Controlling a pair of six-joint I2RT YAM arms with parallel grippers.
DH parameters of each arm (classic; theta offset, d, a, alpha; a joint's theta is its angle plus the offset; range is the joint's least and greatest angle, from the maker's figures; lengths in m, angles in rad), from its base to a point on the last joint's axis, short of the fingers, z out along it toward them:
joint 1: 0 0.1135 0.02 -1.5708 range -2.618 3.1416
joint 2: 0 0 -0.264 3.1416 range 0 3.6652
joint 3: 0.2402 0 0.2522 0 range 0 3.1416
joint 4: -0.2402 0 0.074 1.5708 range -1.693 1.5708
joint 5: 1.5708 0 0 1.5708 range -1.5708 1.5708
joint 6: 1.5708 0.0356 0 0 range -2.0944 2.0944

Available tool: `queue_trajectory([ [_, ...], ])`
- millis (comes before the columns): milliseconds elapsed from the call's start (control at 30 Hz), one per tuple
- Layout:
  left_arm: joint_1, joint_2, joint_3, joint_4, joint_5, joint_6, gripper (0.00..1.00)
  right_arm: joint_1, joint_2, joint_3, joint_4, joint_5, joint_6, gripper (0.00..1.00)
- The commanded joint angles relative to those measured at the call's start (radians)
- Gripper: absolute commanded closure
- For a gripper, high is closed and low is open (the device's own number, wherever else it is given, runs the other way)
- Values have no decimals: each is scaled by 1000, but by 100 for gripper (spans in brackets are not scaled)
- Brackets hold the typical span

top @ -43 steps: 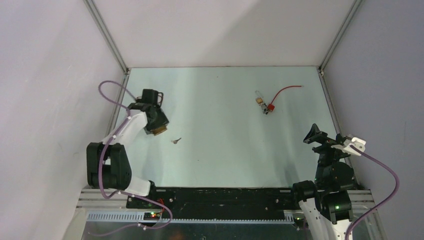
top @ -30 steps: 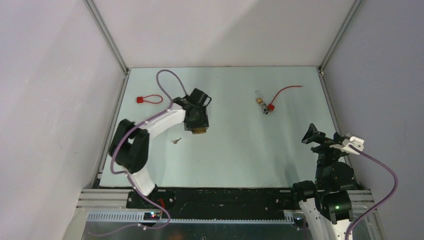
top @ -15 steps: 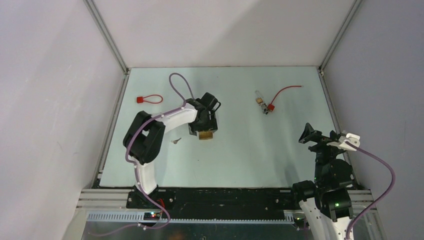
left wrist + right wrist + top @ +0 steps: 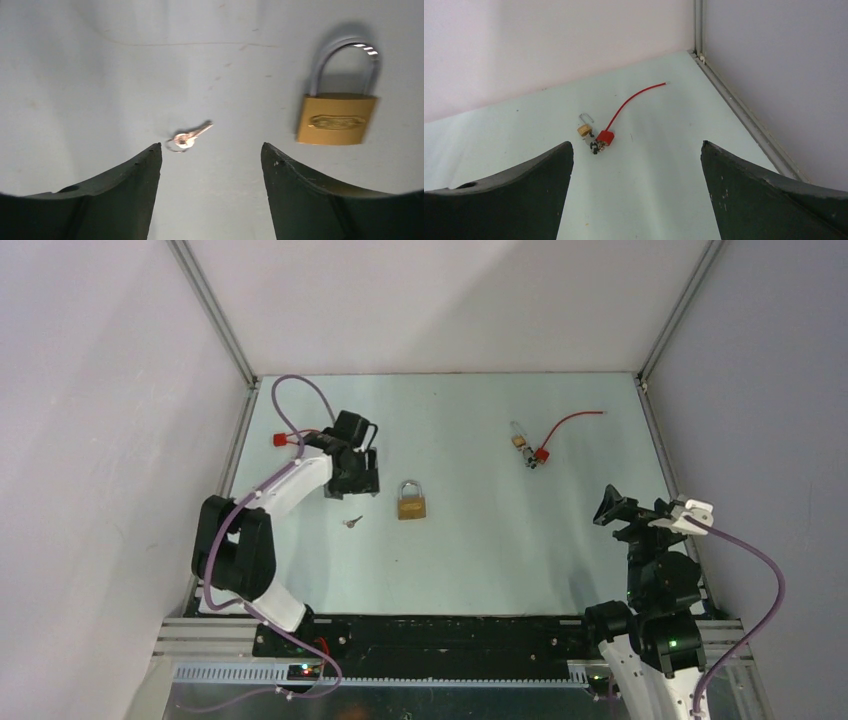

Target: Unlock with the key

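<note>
The key [image 4: 352, 522] is tiny and silvery, with a small ring, and lies flat on the table. In the left wrist view the key [image 4: 187, 139] lies just beyond my left fingertip. A brass padlock [image 4: 411, 501] with its silver shackle closed lies flat to the right of the key and also shows in the left wrist view [image 4: 336, 117]. My left gripper [image 4: 358, 483] is open and empty above the table, just behind the key, as the left wrist view [image 4: 211, 146] shows. My right gripper [image 4: 607, 510] is open and empty at the right side, seen in the right wrist view [image 4: 636, 143].
A small brass padlock [image 4: 584, 130] and a red tag [image 4: 605, 137] with a red wire [image 4: 634, 100] lie at the back right. Another red tag [image 4: 278, 439] lies at the back left, partly behind the left arm. Walls close in the table on three sides.
My left gripper carried the brass padlock right to the table's middle, let it go there, and moved back left to the key. The right arm barely shifted.
</note>
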State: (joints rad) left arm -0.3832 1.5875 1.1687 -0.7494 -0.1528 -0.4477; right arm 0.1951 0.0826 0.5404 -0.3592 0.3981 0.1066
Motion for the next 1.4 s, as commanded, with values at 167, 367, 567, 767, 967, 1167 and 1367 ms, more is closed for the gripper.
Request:
queue_trajectory([
  [167,92,115,4,-56,79,199,35,32,75,7,39,-11,-19,0],
  [367,109,203,-9,-56,97,203,44,66,99,12,26,2,-15,0],
  [567,112,215,-49,-60,140,178,53,101,101,22,18,-2,-3,0],
  [767,111,158,-161,-57,252,76,68,154,63,24,15,6,5,0],
  [967,77,50,-266,-34,300,-35,84,214,45,50,7,-28,29,0],
  [1167,16,-64,-336,48,339,-151,100,231,144,122,-34,-169,103,0],
  [1367,-83,-167,-382,173,416,-284,100,239,406,138,6,-430,277,6],
])
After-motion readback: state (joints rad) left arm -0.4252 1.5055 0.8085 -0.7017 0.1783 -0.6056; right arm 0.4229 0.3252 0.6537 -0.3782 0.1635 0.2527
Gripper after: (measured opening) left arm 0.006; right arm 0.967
